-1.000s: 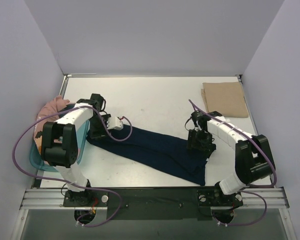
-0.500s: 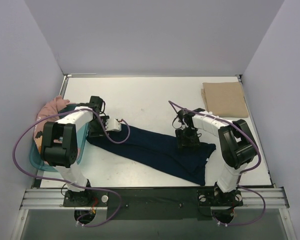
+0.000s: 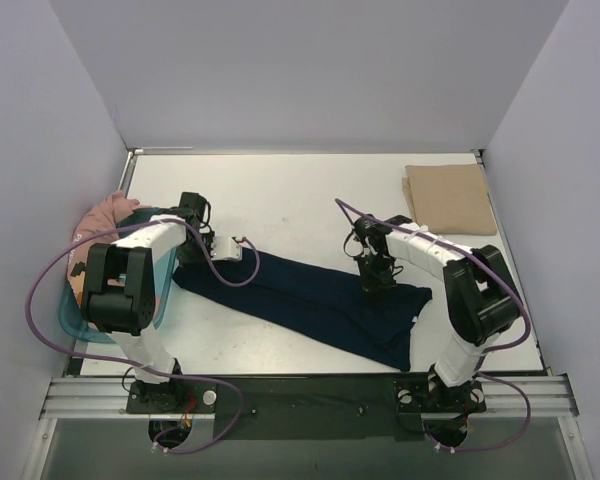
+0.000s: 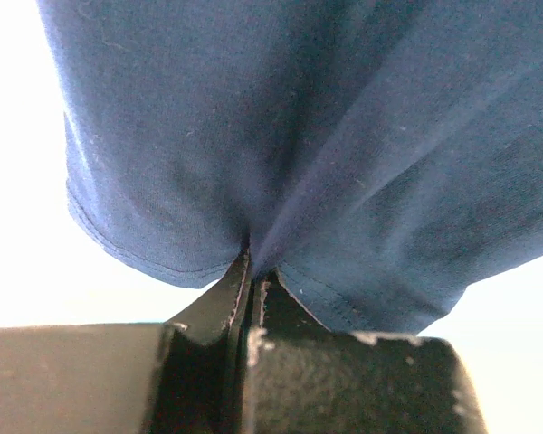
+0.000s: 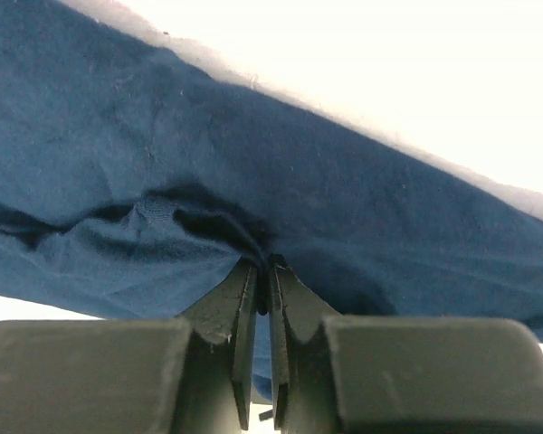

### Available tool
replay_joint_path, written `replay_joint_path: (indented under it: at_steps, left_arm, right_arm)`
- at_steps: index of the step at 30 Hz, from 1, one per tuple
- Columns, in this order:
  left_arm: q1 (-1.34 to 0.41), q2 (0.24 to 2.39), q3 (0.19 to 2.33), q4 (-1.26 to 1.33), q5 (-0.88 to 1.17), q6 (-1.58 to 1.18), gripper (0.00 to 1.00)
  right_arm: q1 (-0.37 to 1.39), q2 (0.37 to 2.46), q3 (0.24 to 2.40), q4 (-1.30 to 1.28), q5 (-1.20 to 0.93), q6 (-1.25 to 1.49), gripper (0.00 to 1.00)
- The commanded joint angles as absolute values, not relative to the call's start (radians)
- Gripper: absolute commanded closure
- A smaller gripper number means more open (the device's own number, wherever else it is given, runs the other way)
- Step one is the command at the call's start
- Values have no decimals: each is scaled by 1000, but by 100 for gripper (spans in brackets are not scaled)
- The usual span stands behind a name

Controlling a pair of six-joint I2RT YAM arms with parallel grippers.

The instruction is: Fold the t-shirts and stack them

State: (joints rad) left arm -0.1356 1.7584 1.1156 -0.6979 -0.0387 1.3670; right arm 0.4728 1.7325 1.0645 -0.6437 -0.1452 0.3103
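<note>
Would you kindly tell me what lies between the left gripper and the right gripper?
The navy t-shirt lies between them as a long band on the table. The left gripper and the right gripper each pinch it. The top external view shows this.

White-shelled arms [image 3: 145, 237], black joints [image 3: 120, 295], looping purple cables [image 3: 28, 300]

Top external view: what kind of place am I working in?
Probably a lab robot cell: plain lavender walls box in a white table, with a metal mounting rail along its near edge.
</note>
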Motion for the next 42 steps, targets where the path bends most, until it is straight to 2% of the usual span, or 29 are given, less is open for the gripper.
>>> replay_joint_path:
  at_steps: [1,10,16,23,27,33,42]
  left_arm:
    - [-129,1735,1186,-689,-32,1344,100]
    - [-136,1733,1281,-583,-26,1204,100]
    - [-163,1752,1307,-290,-32,1100,100]
    - [-205,1816,1332,-80,-51,1054,100]
    - [-222,1850,1327,-34,-61,1068,100]
    - [-210,1839,1209,26,-83,1163,100]
    - [-183,1815,1109,-156,-32,1347,100]
  right_arm:
    - [477,1664,1091,-742,-104,327,99]
    - [477,1615,1118,-836,-49,339,100]
    - [443,1598,1227,-914,44,322,100]
    - [364,1543,1334,-980,110,253,100]
    - [351,1563,1362,-973,49,224,100]
    - [477,1583,1318,-974,-103,190,100]
    - [526,1512,1175,-939,-379,164,100]
